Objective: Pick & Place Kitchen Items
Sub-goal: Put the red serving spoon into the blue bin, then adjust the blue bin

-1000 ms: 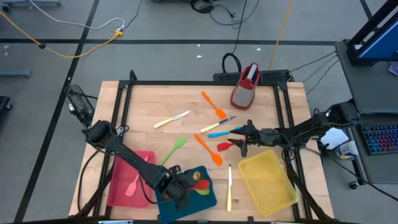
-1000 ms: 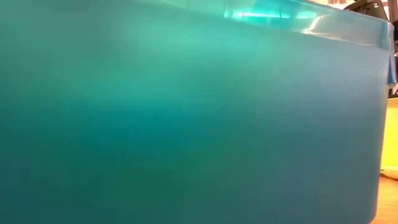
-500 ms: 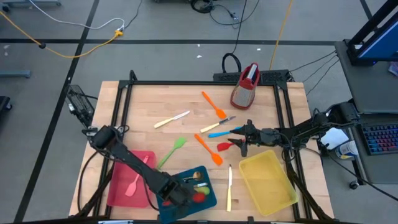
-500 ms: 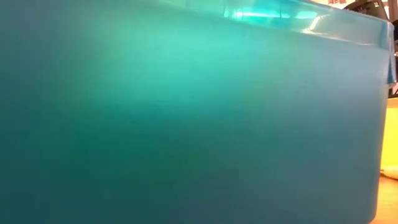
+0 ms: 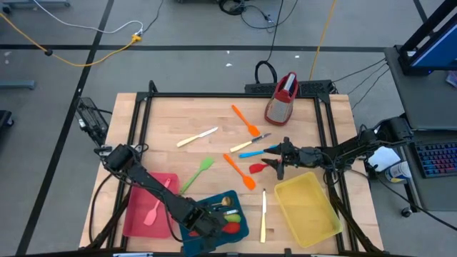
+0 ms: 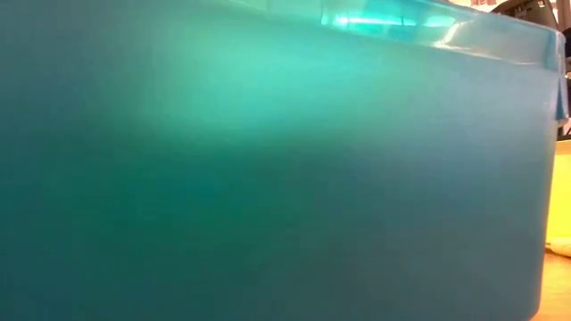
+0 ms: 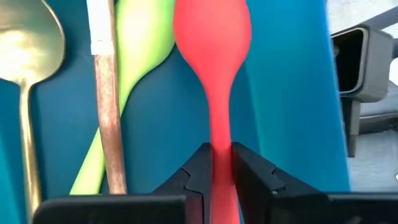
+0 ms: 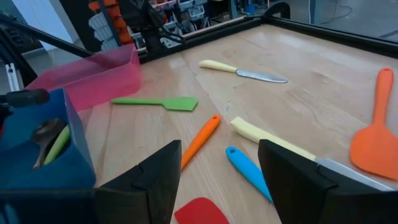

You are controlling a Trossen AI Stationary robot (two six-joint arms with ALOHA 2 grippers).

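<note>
the left end effector (image 7: 222,171) sits low in the blue tray (image 5: 239,214), fingers just pinching the red spoon (image 7: 214,74) lying there beside a green spoon (image 7: 134,74) (release step, i judge); next it should spread and lift clear. the right end effector (image 5: 275,165) hovers spread above the red spatula (image 5: 257,169) on the table (image 5: 171,118).

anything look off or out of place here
Nothing spilled or broken. One oddity: the blue tray sits right against the low camera and fills its view. The left gripper is closed around a red spoon inside that tray.
</note>
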